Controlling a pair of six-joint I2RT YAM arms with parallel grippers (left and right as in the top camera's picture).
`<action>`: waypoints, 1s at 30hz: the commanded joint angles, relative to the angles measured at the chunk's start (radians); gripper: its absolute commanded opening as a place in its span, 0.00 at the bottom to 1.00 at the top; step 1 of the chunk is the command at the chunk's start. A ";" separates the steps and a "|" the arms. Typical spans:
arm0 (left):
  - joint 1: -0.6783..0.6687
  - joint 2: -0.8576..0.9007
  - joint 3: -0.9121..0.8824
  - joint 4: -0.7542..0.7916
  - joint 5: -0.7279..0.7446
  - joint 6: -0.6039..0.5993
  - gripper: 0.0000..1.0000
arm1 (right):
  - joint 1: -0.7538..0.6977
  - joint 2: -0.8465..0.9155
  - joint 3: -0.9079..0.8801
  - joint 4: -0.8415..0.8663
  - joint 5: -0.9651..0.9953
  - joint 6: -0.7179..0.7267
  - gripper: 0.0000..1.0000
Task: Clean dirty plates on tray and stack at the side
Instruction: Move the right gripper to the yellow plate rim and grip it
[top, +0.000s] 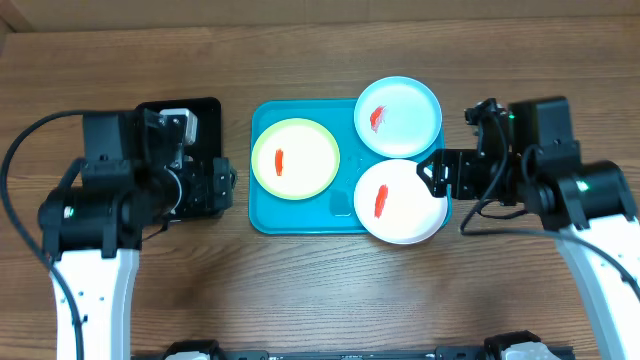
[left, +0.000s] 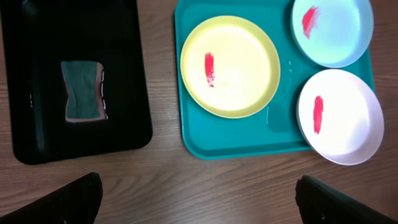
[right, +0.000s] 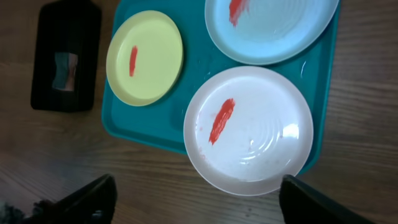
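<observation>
The table (top: 320, 300) is wood, brown with a plain grain and a dull, matt face. The tray (top: 300, 215) looks like smooth turquoise plastic with a soft sheen. The white plate (right: 249, 130) is glossy, catching bright highlights on faint concentric rings. The light blue plate (right: 273, 31) shows the same rings and shine, while the yellow-green plate (left: 230, 65) has a gentler gloss. The black tray (left: 37, 124) is shiny, smooth plastic, and the sponge (left: 81, 90) in it looks soft and coarse-topped.

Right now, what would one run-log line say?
left claw: open, empty | right claw: open, by white plate | yellow-green plate, blue plate: smeared | tray: holds all three
</observation>
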 joint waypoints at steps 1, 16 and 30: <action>0.005 0.034 0.022 0.011 -0.049 -0.055 1.00 | 0.005 0.058 0.022 0.006 -0.023 0.064 0.81; 0.005 0.060 0.038 -0.018 -0.302 -0.237 1.00 | 0.228 0.333 0.065 0.187 0.152 0.280 0.64; 0.005 0.060 0.037 -0.018 -0.301 -0.237 1.00 | 0.302 0.759 0.391 0.191 0.221 0.293 0.51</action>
